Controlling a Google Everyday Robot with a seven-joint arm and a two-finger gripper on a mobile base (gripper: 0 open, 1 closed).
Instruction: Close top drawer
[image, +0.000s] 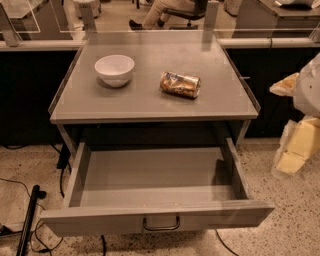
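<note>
The top drawer (155, 175) of the grey metal table (150, 107) stands pulled far out toward me. It is wide, shallow and empty inside. Its front panel (100, 220) is at the bottom of the view, with a dark wire handle (161, 223) at its centre. My gripper (296, 147), cream and white, is at the right edge of the view, to the right of the drawer's right side and apart from it, well away from the handle.
A white bowl (114, 69) and a gold metal can (180, 84) lie on the table top. Cables and a black pole (27, 220) lie on the floor at the left. Dark counters run behind the table, and a seated person (167, 10) is beyond them.
</note>
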